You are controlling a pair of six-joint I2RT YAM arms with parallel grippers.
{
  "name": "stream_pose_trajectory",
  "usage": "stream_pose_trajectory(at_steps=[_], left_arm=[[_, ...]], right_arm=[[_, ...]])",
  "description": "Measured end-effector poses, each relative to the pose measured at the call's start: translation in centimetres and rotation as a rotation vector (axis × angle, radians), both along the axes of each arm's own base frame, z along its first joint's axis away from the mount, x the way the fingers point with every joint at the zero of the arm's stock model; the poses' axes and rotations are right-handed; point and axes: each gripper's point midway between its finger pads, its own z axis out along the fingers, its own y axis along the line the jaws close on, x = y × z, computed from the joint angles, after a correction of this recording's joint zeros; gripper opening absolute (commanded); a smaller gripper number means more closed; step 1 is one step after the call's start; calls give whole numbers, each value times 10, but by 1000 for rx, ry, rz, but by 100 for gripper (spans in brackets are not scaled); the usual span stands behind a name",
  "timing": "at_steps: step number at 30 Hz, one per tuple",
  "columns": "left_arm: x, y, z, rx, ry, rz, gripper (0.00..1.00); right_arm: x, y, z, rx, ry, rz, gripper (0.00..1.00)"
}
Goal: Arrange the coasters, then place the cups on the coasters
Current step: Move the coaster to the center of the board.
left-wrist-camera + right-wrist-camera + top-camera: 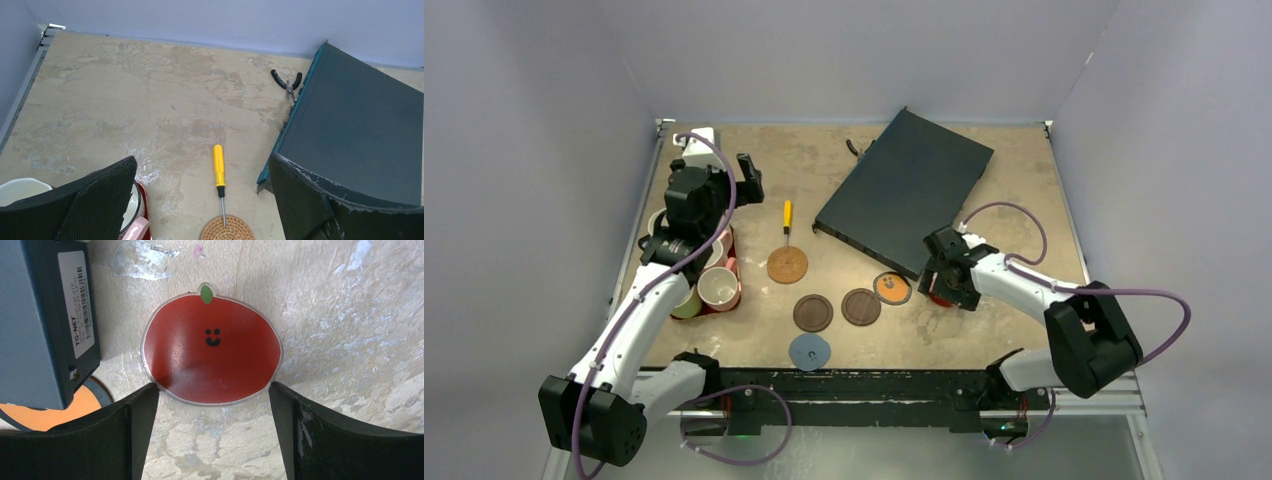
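A row of coasters lies near the front: tan cork (787,264), two dark brown (813,312) (861,306), orange with a dark rim (892,288) and blue-grey (809,351). The red coaster (210,347), apple-shaped with a smiley face, lies flat just ahead of my right gripper (212,386). That gripper (941,283) is open, a fingertip by each side of the coaster's near edge. The cups stand in a dark red tray (732,292); a cream inside (718,287), a green one (686,303) and a pink one (137,230) show. My left gripper (724,185) hangs open and empty above them.
A flat dark box (904,190) lies at the back right, its corner just beside the orange coaster (45,410). A yellow screwdriver (219,167) points its tip onto the cork coaster (227,229). Black pliers (286,82) lie by the box's far corner.
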Motion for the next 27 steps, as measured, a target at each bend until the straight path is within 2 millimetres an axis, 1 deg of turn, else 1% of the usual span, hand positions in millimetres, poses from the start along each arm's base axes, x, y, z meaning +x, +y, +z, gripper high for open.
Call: stream_pose_trajectory(at_steps=[6, 12, 15, 20, 27], left_arm=[[0, -1, 0, 1, -1, 2, 99], [-3, 4, 4, 4, -16, 25, 99], [-8, 6, 6, 5, -26, 35, 99], [-8, 8, 7, 8, -29, 44, 99], [-9, 11, 6, 13, -29, 60, 99]], right_arm=[[9, -5, 1, 5, 10, -10, 86], [19, -11, 1, -1, 7, -23, 87], [25, -17, 1, 3, 0, -37, 87], [31, -26, 0, 11, 2, -51, 88], [51, -31, 1, 2, 0, -57, 88]])
